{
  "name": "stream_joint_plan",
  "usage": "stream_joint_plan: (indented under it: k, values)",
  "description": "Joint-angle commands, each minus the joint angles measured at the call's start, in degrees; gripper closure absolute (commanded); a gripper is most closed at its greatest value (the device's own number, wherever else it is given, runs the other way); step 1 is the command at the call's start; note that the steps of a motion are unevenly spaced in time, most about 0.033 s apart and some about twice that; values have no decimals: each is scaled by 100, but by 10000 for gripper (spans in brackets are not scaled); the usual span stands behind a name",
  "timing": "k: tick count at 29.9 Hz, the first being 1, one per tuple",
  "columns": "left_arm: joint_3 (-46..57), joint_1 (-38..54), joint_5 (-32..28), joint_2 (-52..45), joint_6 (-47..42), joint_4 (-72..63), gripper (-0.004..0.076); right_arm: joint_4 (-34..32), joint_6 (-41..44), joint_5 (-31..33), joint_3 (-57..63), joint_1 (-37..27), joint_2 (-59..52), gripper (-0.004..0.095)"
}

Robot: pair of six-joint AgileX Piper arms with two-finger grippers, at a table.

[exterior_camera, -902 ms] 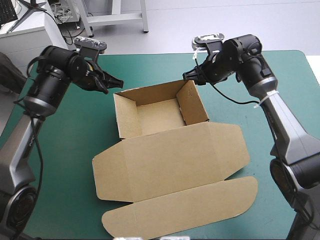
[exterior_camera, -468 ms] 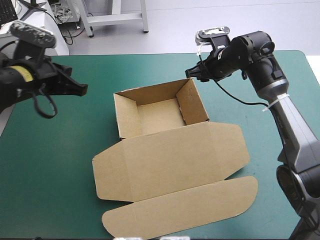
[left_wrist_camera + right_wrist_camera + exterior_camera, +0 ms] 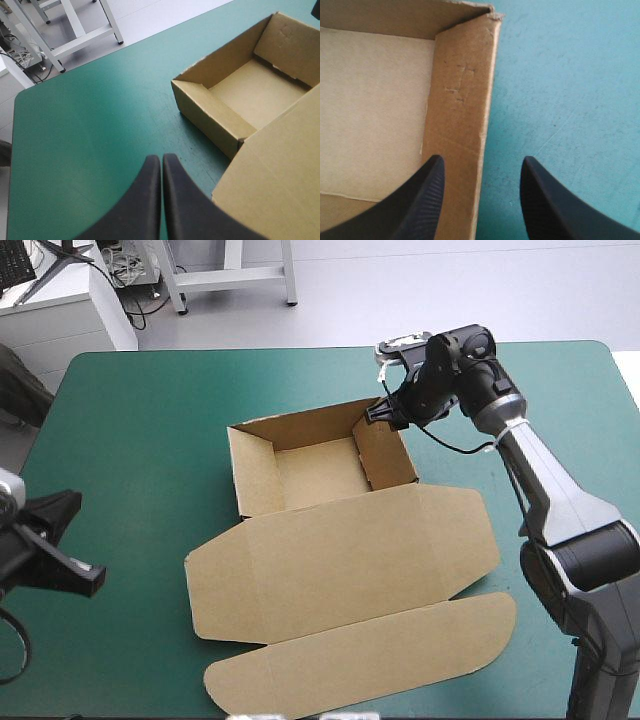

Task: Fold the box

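The brown box (image 3: 340, 550) lies mid-table as an open tray (image 3: 312, 472) with walls raised, its lid (image 3: 350, 560) and rounded front flap (image 3: 370, 655) flat toward the near edge. My right gripper (image 3: 383, 412) is at the tray's far right corner. In the right wrist view it (image 3: 482, 172) stands open, its fingers straddling the right wall (image 3: 462, 100), one over the tray floor and one over the teal-green cover. My left gripper (image 3: 161, 159) is shut on nothing, high over the table's near left (image 3: 55, 545), well clear of the box (image 3: 250, 95).
Bare teal-green cover (image 3: 140, 440) stretches left of the box and along the far edge. To the right of the lid there is open cover (image 3: 540, 420) under the right arm.
The left arm has swung away from the tray's left wall to the near left edge. The right gripper has come down and in toward the tray's far right corner.
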Motion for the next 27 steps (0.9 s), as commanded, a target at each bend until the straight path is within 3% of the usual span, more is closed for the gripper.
stream_joint_plan:
  k: [1, 11, 14, 19, 23, 27]
  values:
    - [909, -17, -858, -638, -175, -49, 734, -54, -110, 49, -105, -27, 18, 464]
    - [3820, -17, -2222, -2552, -244, -200, 734, -54, -110, 49, -105, -27, 729, 473]
    - [4292, -17, -2458, -2990, -288, -245, 734, -54, -80, 49, -105, -27, 781, 565]
    - [4491, -17, -2502, -3401, -286, -335, 734, -54, 0, 49, -105, -27, 781, 925]
    - [4491, -17, -2502, -3440, -286, -324, 734, -216, 34, 49, -105, -27, 781, 928]
    - [4491, -17, -2502, -3440, -286, -324, 734, -978, 212, 49, -105, -236, 781, 928]
